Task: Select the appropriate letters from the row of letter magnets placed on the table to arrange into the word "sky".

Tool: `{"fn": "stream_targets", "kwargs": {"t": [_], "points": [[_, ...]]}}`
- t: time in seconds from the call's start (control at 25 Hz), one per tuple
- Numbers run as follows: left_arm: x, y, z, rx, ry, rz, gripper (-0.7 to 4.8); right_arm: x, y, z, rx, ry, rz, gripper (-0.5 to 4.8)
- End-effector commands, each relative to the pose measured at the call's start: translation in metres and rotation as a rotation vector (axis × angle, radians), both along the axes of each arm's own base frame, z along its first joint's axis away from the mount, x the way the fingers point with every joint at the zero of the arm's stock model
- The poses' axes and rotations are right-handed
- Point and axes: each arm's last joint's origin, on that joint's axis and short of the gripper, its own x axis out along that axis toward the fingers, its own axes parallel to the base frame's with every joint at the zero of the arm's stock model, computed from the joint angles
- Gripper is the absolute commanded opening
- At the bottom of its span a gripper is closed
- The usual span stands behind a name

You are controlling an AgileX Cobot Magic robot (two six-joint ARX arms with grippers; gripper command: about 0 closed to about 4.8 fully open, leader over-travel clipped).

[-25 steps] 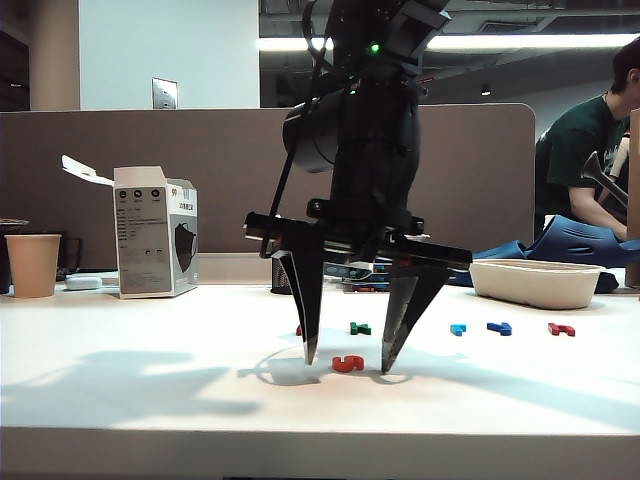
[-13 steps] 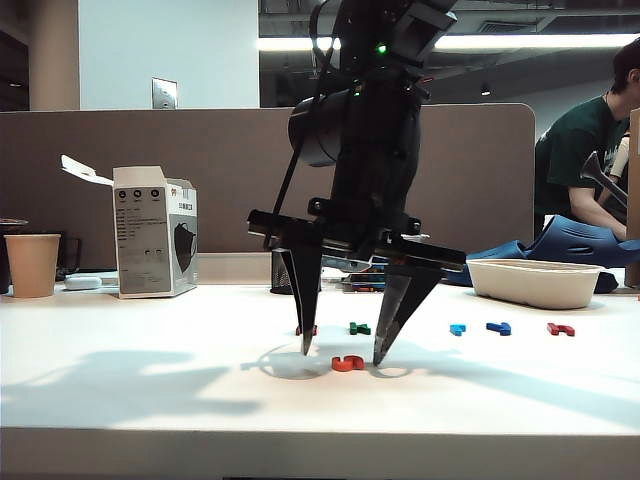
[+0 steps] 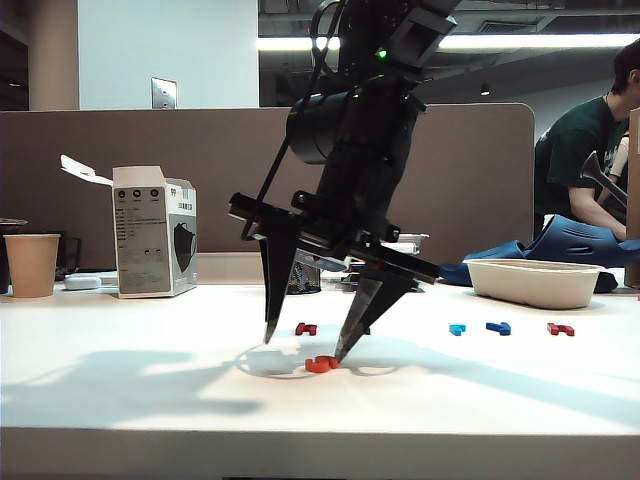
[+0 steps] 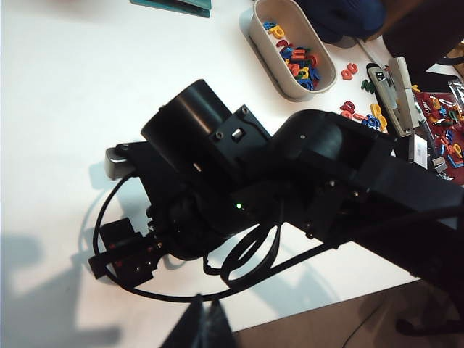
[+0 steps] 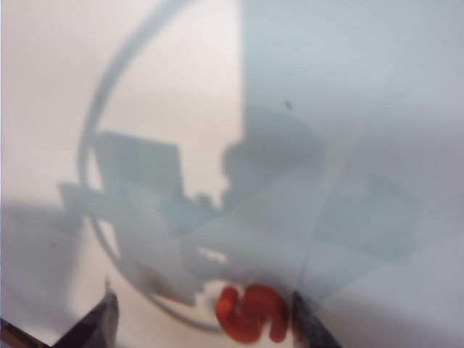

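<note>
The orange-red S [image 3: 322, 364] lies on the white table [image 3: 130, 400], in front of the row of letter magnets. My right gripper [image 3: 304, 350] stands tilted and open over it. One fingertip [image 3: 341, 356] is against the S and the other [image 3: 268, 338] is well clear of it. The right wrist view shows the S [image 5: 251, 312] beside one finger [image 5: 310, 325] of the right gripper [image 5: 203, 299]. In the row I see a dark red letter [image 3: 306, 328], a light blue one [image 3: 457, 328], the dark blue Y [image 3: 499, 327] and another dark red one [image 3: 561, 328]. The green K is hidden behind a finger. My left gripper [image 4: 205, 322] hangs high above the table, shut.
A white tray [image 3: 535, 283] stands at the back right, and in the left wrist view its rim [image 4: 254, 29] encloses several loose letters. A carton [image 3: 155, 232] and a paper cup [image 3: 32, 264] stand at the back left. A person [image 3: 585, 150] sits at far right.
The right gripper has tilted and swung left, still open. The S has slid left along the table with the fingertip against it. The first dark red letter has come into view.
</note>
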Motion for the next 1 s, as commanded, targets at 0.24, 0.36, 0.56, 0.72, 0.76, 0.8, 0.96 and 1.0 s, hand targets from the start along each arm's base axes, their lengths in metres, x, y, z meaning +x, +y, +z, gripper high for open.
{"fn": "stream_targets", "kwargs": {"t": [0.24, 0.36, 0.56, 0.72, 0.76, 0.8, 0.96, 1.0], "points": [[0.000, 0.001, 0.002, -0.010, -0.008, 0.007, -0.05, 0.008, 0.002, -0.008, 0.015, -0.066, 0.019, 3.06], [0.000, 0.001, 0.002, -0.009, -0.008, 0.007, -0.05, 0.014, 0.000, 0.000, 0.024, -0.078, 0.014, 3.06], [0.000, 0.001, 0.002, -0.010, -0.008, 0.007, -0.05, 0.030, -0.003, 0.043, -0.020, -0.179, 0.011, 3.05], [0.000, 0.001, 0.002, -0.010, -0.008, 0.007, -0.05, 0.036, -0.002, 0.066, -0.020, -0.256, 0.001, 2.73], [0.000, 0.001, 0.002, -0.010, -0.008, 0.007, -0.05, 0.038, -0.002, 0.071, -0.020, -0.279, -0.005, 2.50], [0.000, 0.001, 0.002, -0.010, -0.008, 0.007, -0.05, 0.042, -0.002, 0.076, -0.029, -0.315, -0.013, 2.37], [0.000, 0.001, 0.002, -0.010, -0.008, 0.006, -0.05, 0.046, -0.007, 0.073, -0.080, -0.339, -0.019, 2.37], [0.000, 0.001, 0.002, -0.010, -0.008, 0.006, -0.05, 0.048, -0.009, 0.071, -0.097, -0.333, -0.023, 2.37]]}}
